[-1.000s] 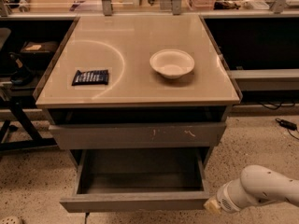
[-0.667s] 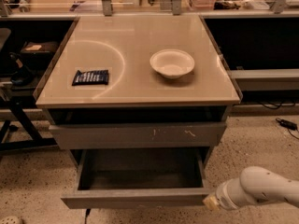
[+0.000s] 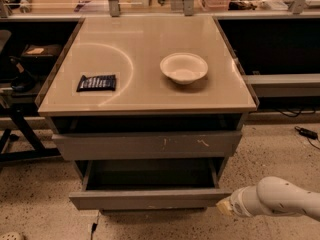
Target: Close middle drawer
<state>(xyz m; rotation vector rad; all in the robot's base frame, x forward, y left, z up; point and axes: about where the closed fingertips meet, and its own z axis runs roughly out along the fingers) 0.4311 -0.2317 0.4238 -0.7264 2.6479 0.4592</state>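
The middle drawer is the plain grey front low on the cabinet. It stands pulled out, and its deep grey box shows behind the front. Above it is the taller grey front with pale scratch marks. My gripper is at the end of the white arm, which comes in from the lower right. The gripper sits against the right end of the middle drawer's front.
The tan cabinet top holds a white bowl and a dark snack packet. A black stand is at the left. A shelf and a cable are at the right. The floor is speckled.
The middle drawer has slid partway back into the cabinet. The arm and gripper have moved back with its front.
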